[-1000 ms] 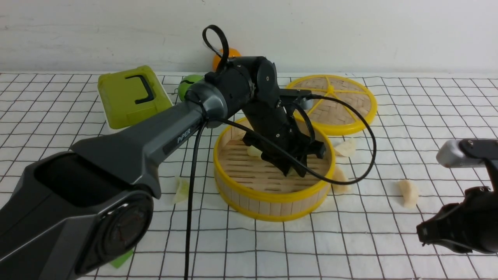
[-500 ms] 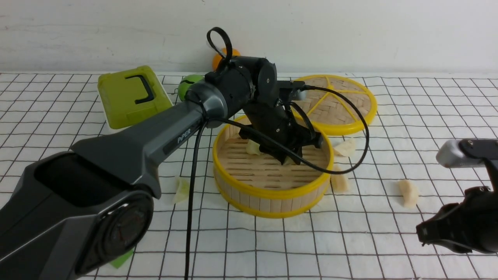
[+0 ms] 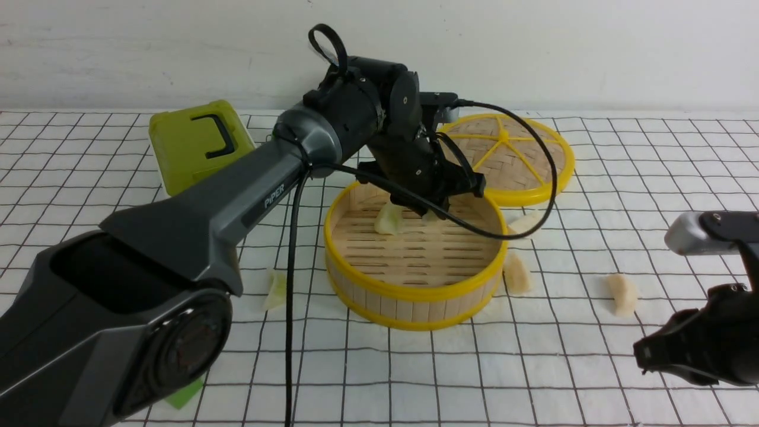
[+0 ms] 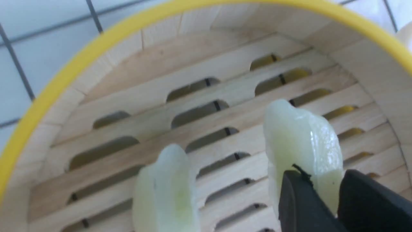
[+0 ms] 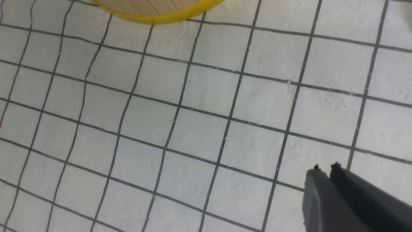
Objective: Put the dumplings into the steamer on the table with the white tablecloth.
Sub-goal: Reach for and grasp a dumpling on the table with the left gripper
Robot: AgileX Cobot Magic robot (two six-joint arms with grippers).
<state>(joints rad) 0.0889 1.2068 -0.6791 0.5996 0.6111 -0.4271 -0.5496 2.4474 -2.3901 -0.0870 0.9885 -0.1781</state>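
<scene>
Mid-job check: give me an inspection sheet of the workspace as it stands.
Surface: white grid tablecloth, lightly wrinkled.
Job's things: steamer holds one green dumpling; second green dumpling between the left fingers over its floor; on the cloth, third green dumpling and three white dumplings.
Clutter: woven lid, green box.
Grippers: left gripper at the steamer, dumpling held or free unclear; right gripper shut, empty, over bare cloth.
Cables: black cable loops past the steamer's far rim.
Surroundings: white wall; nothing else seen.

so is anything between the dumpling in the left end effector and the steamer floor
Nothing visible. The pinched dumpling in the left end effector hangs over bare slats of the steamer; the loose dumpling lies beside it, apart, not underneath.
</scene>
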